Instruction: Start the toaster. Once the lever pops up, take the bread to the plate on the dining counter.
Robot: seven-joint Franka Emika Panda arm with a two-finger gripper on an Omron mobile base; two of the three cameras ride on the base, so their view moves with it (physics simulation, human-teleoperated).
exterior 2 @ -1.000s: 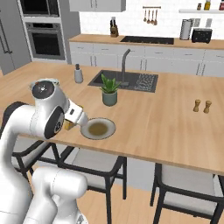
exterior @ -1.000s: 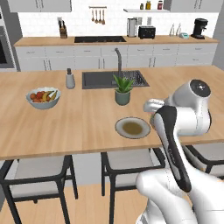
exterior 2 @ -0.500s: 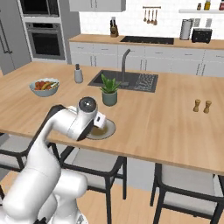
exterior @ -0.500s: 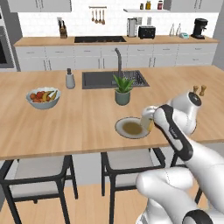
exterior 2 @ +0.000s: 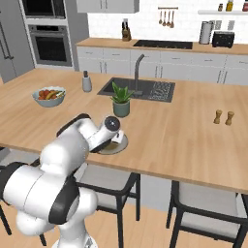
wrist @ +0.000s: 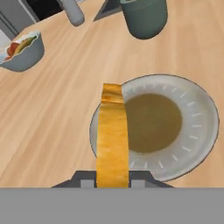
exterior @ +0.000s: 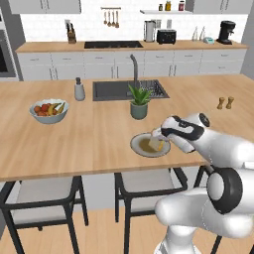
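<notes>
Fingers clenched on bread [wrist: 113, 135]; gripper [exterior: 158, 144] has swung from beside plate [wrist: 192, 109] to over its rim — ready for release, I reckon.

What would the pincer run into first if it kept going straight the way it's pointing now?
Most likely the plate. The pincer, shut on the bread, points down at the plate on the dining counter, so the slice's far edge would probably touch the rim first, though depth is unclear.

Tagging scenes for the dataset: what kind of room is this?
A rendered home kitchen: a light-wood island with an inset sink, a black cooktop on the wall counter, and a built-in oven.
</notes>
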